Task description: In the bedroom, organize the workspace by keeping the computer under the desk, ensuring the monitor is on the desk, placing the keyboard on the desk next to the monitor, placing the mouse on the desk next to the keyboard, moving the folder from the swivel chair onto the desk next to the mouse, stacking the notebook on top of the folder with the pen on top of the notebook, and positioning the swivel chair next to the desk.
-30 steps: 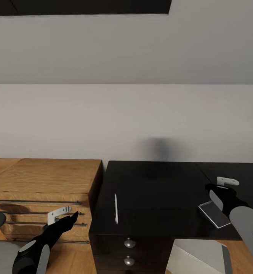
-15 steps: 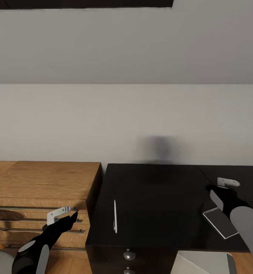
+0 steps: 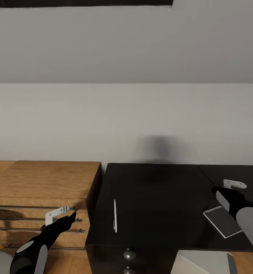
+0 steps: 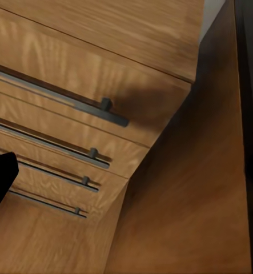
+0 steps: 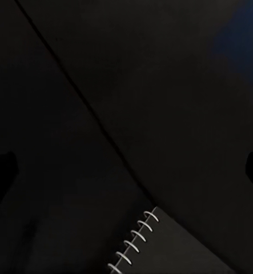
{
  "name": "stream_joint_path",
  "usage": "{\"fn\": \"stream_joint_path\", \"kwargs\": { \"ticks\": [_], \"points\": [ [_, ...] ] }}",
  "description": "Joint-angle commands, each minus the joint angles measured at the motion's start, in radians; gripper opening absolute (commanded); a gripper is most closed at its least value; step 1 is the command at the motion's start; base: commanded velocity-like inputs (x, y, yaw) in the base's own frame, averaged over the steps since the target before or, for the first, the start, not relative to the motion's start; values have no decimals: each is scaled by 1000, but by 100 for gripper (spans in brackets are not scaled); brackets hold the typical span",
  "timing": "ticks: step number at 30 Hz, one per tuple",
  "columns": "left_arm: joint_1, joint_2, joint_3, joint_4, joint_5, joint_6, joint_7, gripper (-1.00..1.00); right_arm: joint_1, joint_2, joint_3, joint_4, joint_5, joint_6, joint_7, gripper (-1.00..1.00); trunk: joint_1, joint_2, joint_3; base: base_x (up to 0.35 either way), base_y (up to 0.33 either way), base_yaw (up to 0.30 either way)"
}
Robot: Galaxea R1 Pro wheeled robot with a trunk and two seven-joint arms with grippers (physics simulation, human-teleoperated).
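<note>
The right gripper [image 3: 233,190] hangs over the black desk [image 3: 157,198], and the notebook [image 3: 222,221] lies flat on the desk just below and inward of it, not held. In the right wrist view the dark fingertips sit far out at both picture edges, so its jaws stand wide apart with nothing between them. The left gripper [image 3: 61,214] hovers in front of the wooden dresser [image 3: 42,179]; whether its jaws are apart or together I cannot tell.

The pen [image 3: 115,215] lies on the desk well to the left of the right gripper, nearer the left one, close to the desk's front edge.

I judge the notebook light and fairly stiff, but thin and lying flush on a glossy top, so it will likely slide if pushed; a hold across a free edge (perhaps after nudging it past the desk's rim) looks safest, away from the wire spiral. The pen is thinner still and apt to roll.

The right wrist view shows the notebook's white spiral binding [image 5: 135,242], which the head view does not resolve, and a seam across the desk. The left wrist view shows the dresser's bar handles [image 4: 103,111] close up.
</note>
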Motion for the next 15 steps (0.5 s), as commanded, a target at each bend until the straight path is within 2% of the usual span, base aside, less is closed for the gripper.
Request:
{"fn": "stream_joint_path", "kwargs": {
  "ticks": [1, 15],
  "points": [
    [-1, -1, 3, -1, 6, 6, -4, 100, 0, -1, 8, -3, -9, 8, -4, 100, 4, -8, -4, 0, 0, 0],
    [-1, -1, 3, -1, 6, 6, -3, 100, 0, -9, 6, 0, -9, 43, 9, 100, 58, -106, -48, 0, 0, 0]
  ]
}}
